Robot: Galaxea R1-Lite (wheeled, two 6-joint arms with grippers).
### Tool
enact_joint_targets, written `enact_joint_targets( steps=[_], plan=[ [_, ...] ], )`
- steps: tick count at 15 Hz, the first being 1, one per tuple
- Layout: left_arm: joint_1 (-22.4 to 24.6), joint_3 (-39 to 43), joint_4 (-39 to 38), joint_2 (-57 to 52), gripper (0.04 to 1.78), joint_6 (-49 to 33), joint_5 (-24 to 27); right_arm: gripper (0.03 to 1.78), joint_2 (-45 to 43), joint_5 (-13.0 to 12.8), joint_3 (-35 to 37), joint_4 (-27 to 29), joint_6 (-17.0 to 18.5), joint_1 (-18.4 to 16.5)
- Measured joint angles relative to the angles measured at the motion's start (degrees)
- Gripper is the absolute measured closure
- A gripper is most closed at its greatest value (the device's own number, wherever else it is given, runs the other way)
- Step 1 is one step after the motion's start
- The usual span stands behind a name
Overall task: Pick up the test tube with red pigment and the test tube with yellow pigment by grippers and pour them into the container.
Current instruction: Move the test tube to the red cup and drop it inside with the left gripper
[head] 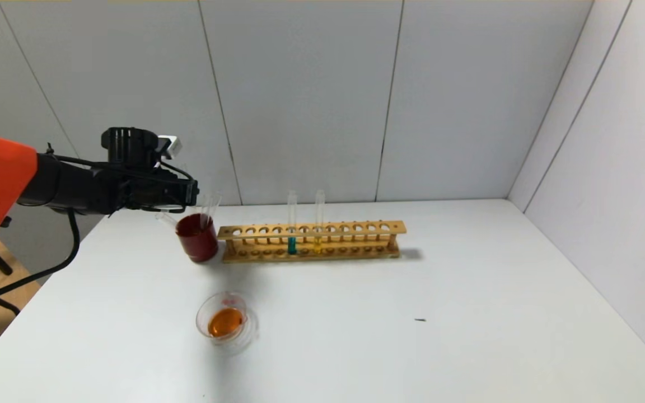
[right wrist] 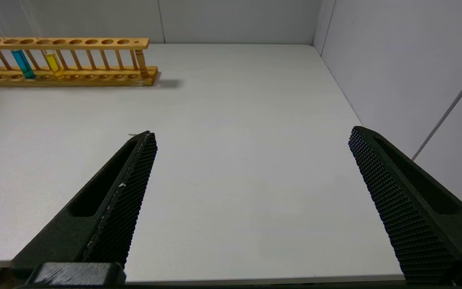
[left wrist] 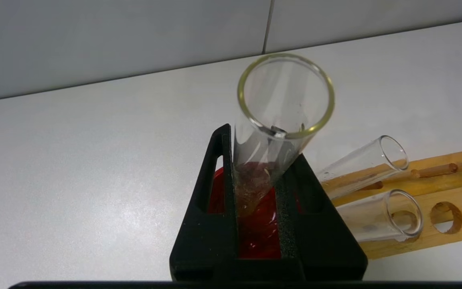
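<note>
My left gripper [head: 188, 193] is shut on an empty clear test tube [left wrist: 283, 120] with a yellowish rim, and holds it tilted with its lower end in the dark red cup [head: 196, 238]; the gripper also shows in its own wrist view [left wrist: 261, 160]. No tube with red liquid shows. A test tube with yellow pigment [head: 318, 242] stands in the wooden rack [head: 356, 229] and also shows in the right wrist view [right wrist: 53, 64]. The container [head: 201, 313], a low glass dish, holds orange liquid near the table's front left. My right gripper [right wrist: 252, 132] is open and empty over the table's near right edge.
Two empty tubes [left wrist: 363, 166] lean in the dark red cup [left wrist: 259, 237] beside the rack's left end [left wrist: 447, 192]. A teal-liquid tube [head: 291, 244] stands in the rack next to the yellow one. White walls close the back and right.
</note>
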State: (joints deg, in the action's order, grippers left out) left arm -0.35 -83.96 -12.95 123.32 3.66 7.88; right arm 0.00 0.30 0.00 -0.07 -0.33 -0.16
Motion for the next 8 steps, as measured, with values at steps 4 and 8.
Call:
enact_joint_targets(
  steps=[4,8],
  plan=[
    [0.0,-0.2,-0.1,0.4,1.46,0.1,0.0,0.06,0.0,0.0,0.0,0.0,0.0,0.0],
    [0.1,-0.8,0.0,0.5,1.09,0.1,-0.1,0.06,0.0,0.0,0.0,0.0,0.0,0.0]
  ],
)
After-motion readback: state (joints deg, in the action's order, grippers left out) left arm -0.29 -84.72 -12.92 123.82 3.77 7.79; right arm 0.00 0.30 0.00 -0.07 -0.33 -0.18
